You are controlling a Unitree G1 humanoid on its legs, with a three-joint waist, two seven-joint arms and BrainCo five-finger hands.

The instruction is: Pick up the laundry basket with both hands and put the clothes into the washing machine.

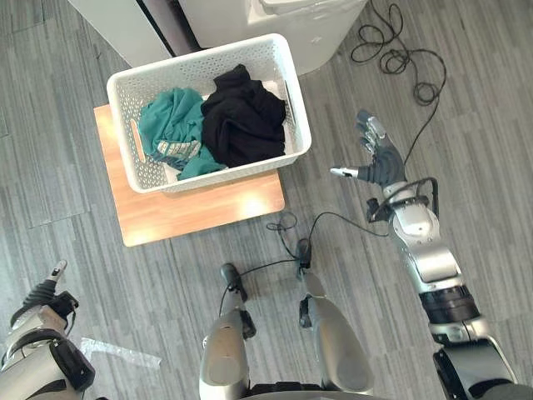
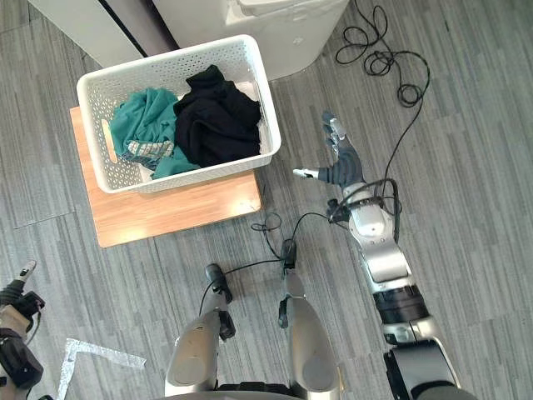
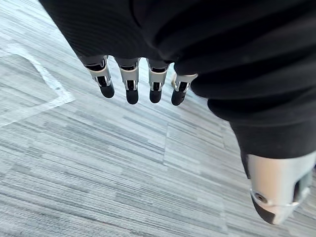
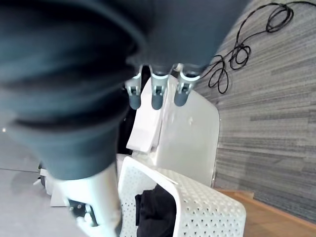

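While the laundry basket [image 1: 221,173] of clothes [image 1: 241,121] sits on the tabletop [image 1: 191,212] before the washing machine [image 1: 283,25], the right hand [image 1: 381,162] hovers near it, fingers wide and empty. The left hand [image 3: 148,29] hangs low, fingers straight.

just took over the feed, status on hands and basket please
Both hands open, empty: left hand low over floor, right hand beside laundry basket, not touching. Basket on wooden table, clothes inside. Behind it, washing machine.

no text, number or sign can be read; the pale marking on the teal garment [image 1: 171,137] in the laundry basket [image 1: 233,171] at 11 o'clock is too small to tell; the washing machine [image 1: 291,25] at 12 o'clock shows plain white.
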